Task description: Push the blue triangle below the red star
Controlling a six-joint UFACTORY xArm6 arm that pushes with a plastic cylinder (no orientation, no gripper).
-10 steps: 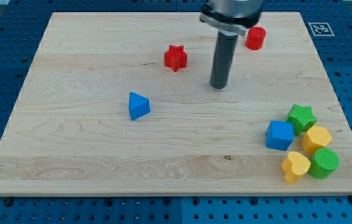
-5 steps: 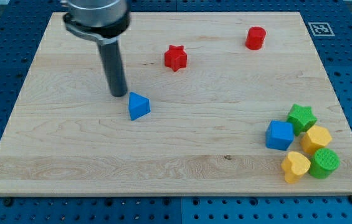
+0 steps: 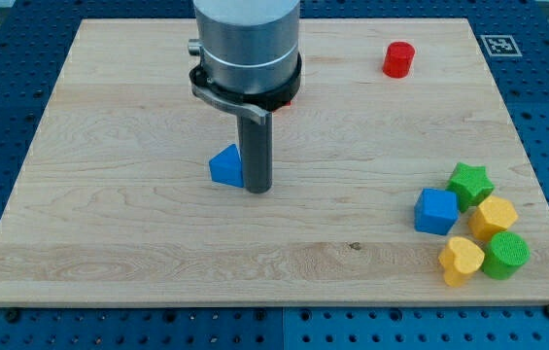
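Note:
The blue triangle (image 3: pixel 224 166) lies left of the board's middle. My tip (image 3: pixel 257 187) stands right against its right side, touching or nearly touching it. The red star is hidden behind the arm's body, only a sliver of red showing at the body's right edge (image 3: pixel 293 97). The rod comes down from the view's top.
A red cylinder (image 3: pixel 399 59) stands at the top right. A cluster sits at the lower right: a green star (image 3: pixel 470 184), a blue cube (image 3: pixel 436 211), a yellow block (image 3: pixel 494 216), a yellow heart (image 3: pixel 461 260) and a green cylinder (image 3: pixel 505 254).
My tip went from the triangle's upper left to its right side. The blue triangle shifted slightly to the right. The arm now covers the red star.

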